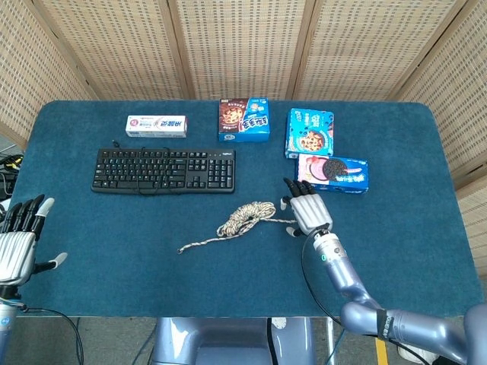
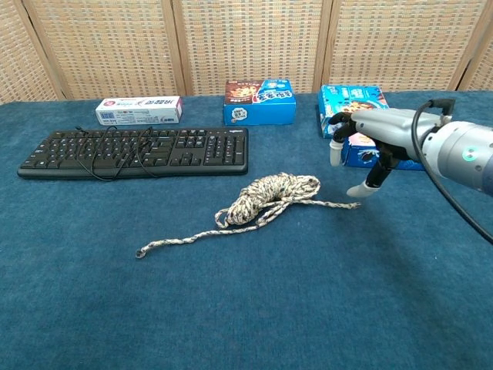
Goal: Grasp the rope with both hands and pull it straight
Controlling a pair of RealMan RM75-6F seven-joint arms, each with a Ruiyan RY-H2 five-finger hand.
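A speckled beige rope (image 1: 245,217) (image 2: 269,196) lies mid-table, coiled in a bundle with one loose end trailing toward the front left (image 2: 142,250) and a short end pointing right (image 2: 350,205). My right hand (image 1: 307,211) (image 2: 368,139) hovers open just above that right end, fingers spread, holding nothing. At the table's front left corner my left hand (image 1: 18,242) stays open, far from the rope; the chest view does not show it.
A black keyboard (image 1: 163,169) lies behind the rope to the left. A white toothpaste box (image 1: 157,125) and a cookie box (image 1: 243,119) stand along the back. Two blue cookie boxes (image 1: 309,131) (image 1: 338,172) sit just behind my right hand.
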